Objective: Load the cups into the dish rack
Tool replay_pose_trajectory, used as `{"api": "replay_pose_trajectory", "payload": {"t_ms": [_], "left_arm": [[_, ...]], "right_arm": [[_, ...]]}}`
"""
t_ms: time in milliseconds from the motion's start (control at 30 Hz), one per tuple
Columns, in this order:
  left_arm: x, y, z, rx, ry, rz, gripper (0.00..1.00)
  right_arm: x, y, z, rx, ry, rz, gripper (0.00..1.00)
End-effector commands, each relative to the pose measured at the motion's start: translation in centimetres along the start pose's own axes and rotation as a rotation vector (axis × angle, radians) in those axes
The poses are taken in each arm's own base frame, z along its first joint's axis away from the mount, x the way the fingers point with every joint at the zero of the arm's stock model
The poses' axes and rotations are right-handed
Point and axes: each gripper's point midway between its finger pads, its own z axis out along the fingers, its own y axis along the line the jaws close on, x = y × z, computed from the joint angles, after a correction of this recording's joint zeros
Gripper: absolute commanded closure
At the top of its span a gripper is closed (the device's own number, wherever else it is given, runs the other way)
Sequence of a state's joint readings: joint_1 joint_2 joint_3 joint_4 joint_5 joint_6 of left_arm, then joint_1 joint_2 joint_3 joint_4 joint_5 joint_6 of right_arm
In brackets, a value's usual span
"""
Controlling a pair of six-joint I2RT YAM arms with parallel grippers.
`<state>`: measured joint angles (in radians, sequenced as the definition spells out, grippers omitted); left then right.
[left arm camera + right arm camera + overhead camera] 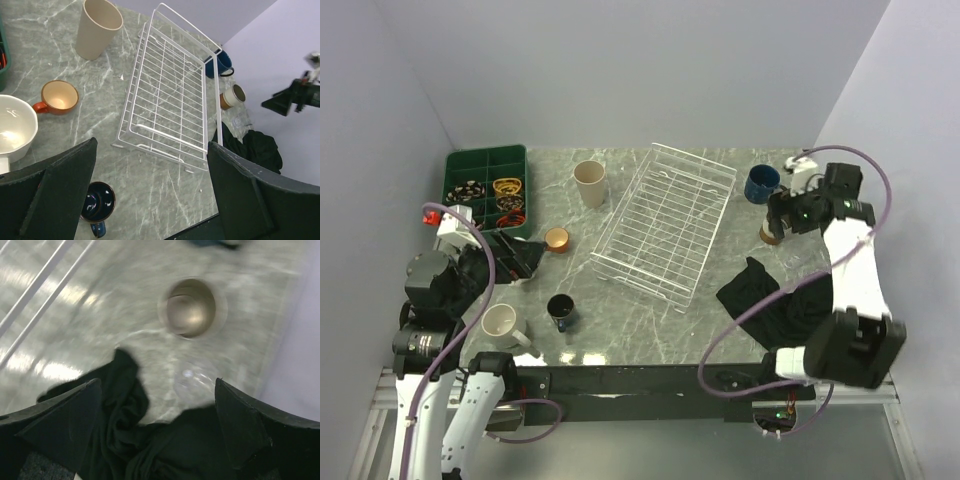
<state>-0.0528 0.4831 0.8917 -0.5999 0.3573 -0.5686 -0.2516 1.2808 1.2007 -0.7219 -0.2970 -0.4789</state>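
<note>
Evidently the cups are all standing loose on the bench, none of them in the dish rack (665, 222), which is sitting at the bench's middle. The tall beige tumbler (585, 184) is standing toward the far edge, just left of the rack. The orange cup (557, 239), the navy cup (560, 310) and the white mug (502, 324) are trailing toward the near left corner. The dark blue mug (761, 182) and the brown-cream cup (191, 307) are standing by the right edge.

Being glazed ceramic, they are probably going to handle as stiff, weighty, slick and easily chipped (a pinch across the rim wall, or through a handle, is looking safest).

The right gripper (157, 382) is hovering above the brown-cream cup, jaws spread wide and gripping nothing. The left gripper (151, 145) is hanging over the near left part, equally wide and empty. A black cloth (125, 440) is lying beside that cup.

The right wrist view is coming out smeared, so the cup's handle is not showing. A faint clear round shape near the cloth is too blurred to name.
</note>
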Motion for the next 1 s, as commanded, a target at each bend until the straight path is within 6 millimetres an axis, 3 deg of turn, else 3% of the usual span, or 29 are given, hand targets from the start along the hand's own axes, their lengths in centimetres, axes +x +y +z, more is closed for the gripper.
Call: {"api": "replay_pose_trajectory", "payload": {"t_ms": [0, 167, 200, 367, 400, 500, 733, 967], "left_arm": [[0.1, -0.2, 0.1, 0.031, -0.008, 0.034, 0.04], [0.2, 0.1, 0.3, 0.022, -0.002, 0.047, 0.04], [0.2, 0.1, 0.3, 0.023, -0.001, 0.047, 0.04], [0.3, 0.1, 0.4, 0.022, 0.003, 0.052, 0.04], [0.3, 0.0, 0.4, 0.028, 0.003, 0.051, 0.04], [0.4, 0.0, 0.5, 0.033, 0.006, 0.044, 0.04], [0.6, 0.0, 0.5, 0.034, 0.014, 0.032, 0.04], [0.6, -0.1, 0.5, 0.039, 0.012, 0.020, 0.04]], "right_arm": [[1.8, 4.2, 2.0, -0.336, 0.074, -0.167, 0.00], [0.5, 0.3, 5.1, -0.219, 0.151, -0.173, 0.01], [1.0, 0.1, 6.2, -0.235, 0.183, -0.166, 0.05], [0.5, -0.6, 8.1, -0.198, 0.202, -0.205, 0.11], [0.4, -0.6, 8.6, -0.207, 0.197, -0.233, 0.19], [0.4, -0.6, 9.7, -0.228, 0.235, -0.230, 0.32], [-0.5, -1.9, 11.8, -0.178, 0.221, -0.230, 0.34], [0.8, -1.7, 13.8, -0.203, 0.265, -0.203, 0.40]]}}
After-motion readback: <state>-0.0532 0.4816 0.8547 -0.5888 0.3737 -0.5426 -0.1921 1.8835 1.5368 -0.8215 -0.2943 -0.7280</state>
